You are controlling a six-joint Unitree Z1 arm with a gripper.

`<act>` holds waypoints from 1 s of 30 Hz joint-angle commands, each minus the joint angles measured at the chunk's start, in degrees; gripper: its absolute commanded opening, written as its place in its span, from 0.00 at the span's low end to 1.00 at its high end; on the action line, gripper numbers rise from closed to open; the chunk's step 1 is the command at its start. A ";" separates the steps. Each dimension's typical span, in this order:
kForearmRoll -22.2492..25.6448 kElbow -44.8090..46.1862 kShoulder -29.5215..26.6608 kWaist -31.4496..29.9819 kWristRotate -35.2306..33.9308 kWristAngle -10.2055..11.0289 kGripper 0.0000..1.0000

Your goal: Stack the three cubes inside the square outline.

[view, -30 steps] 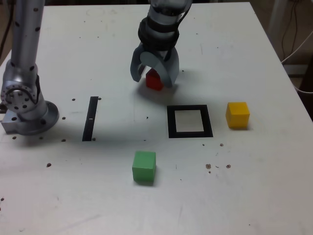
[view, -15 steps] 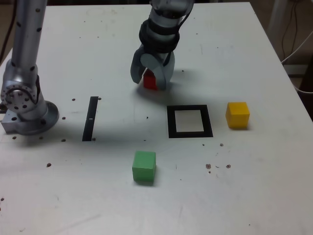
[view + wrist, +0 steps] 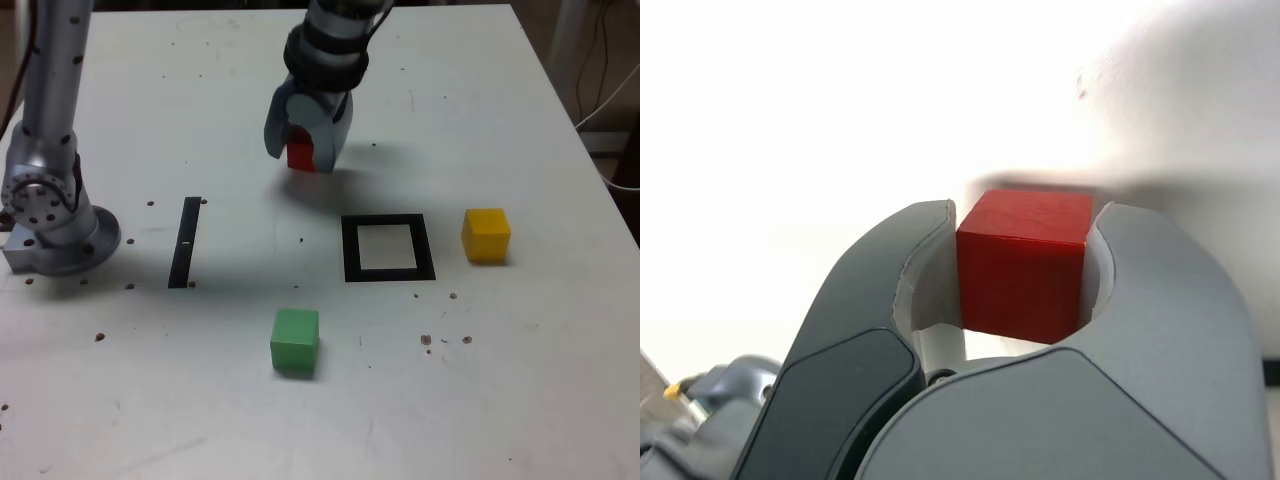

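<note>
Arm base (image 3: 55, 215) at nine o'clock on the white table (image 3: 520, 400), exterior view. Thin black strip (image 3: 185, 241) just toward centre from it. Green cube (image 3: 295, 341) at six o'clock, alone, well apart from the rest. Gripper (image 3: 303, 150) at twelve o'clock, pinching the red cube (image 3: 300, 154); in the wrist view, both jaws pressed against opposite faces of that cube (image 3: 1023, 262). Black square outline (image 3: 387, 247) near centre, nothing inside. Yellow cube (image 3: 485, 234) at three o'clock, just beside the outline, not touching.
</note>
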 commanded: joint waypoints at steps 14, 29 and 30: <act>11.27 -10.50 -0.98 -11.47 -17.76 -7.36 0.28; 12.68 -17.68 5.20 -20.77 -29.01 -10.90 0.28; 12.55 -17.98 5.56 -20.78 -29.06 -10.98 0.28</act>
